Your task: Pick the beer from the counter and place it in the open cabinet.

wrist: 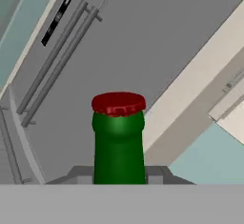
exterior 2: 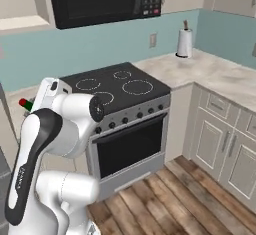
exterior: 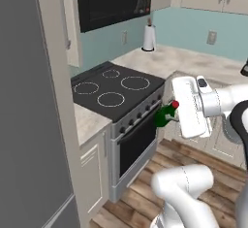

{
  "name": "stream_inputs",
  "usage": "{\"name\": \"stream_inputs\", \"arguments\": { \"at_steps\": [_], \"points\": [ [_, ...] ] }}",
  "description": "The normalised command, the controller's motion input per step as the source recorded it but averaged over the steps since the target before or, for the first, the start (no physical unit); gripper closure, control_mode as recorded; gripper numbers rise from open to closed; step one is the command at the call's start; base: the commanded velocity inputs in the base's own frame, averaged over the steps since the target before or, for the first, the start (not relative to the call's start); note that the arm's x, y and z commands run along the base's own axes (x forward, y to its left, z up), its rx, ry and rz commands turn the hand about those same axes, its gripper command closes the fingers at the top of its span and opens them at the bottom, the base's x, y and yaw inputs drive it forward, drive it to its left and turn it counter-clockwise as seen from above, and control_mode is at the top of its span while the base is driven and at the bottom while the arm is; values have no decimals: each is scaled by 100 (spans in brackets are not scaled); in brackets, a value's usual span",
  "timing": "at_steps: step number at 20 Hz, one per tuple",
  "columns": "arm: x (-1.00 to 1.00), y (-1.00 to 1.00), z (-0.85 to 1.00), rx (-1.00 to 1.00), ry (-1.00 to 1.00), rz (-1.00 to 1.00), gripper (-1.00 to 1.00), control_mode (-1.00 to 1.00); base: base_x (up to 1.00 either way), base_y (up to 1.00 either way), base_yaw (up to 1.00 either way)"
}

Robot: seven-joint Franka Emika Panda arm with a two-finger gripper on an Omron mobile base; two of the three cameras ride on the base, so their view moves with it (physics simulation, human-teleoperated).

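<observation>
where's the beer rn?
The beer is held off the counter in the shut gripper, in front of the stove's right front corner in the left base view. In the hand view its red cap points toward the grey fridge.

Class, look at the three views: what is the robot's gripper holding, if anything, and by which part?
The gripper holds the beer, clear of the counter. It grips the body; neck and red cap stick out beyond the fingers.

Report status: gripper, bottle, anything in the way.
Gripper shut on the beer bottle, carried in the air beside the stove. Red cap points at the grey fridge. Nothing blocking nearby.
</observation>
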Motion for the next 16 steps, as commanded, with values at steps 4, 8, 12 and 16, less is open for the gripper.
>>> {"name": "stream_inputs", "arguments": {
  "at_steps": [4, 8, 12, 16],
  "points": [
    [0, 0, 0, 0, 0, 0, 100, 100, 73, -38, 36],
    [0, 0, 0, 0, 0, 0, 100, 100, 72, -39, 37],
    [0, 0, 0, 0, 0, 0, 100, 100, 69, -34, 38],
    [0, 0, 0, 0, 0, 0, 100, 100, 56, -7, 41]
  ]
}}
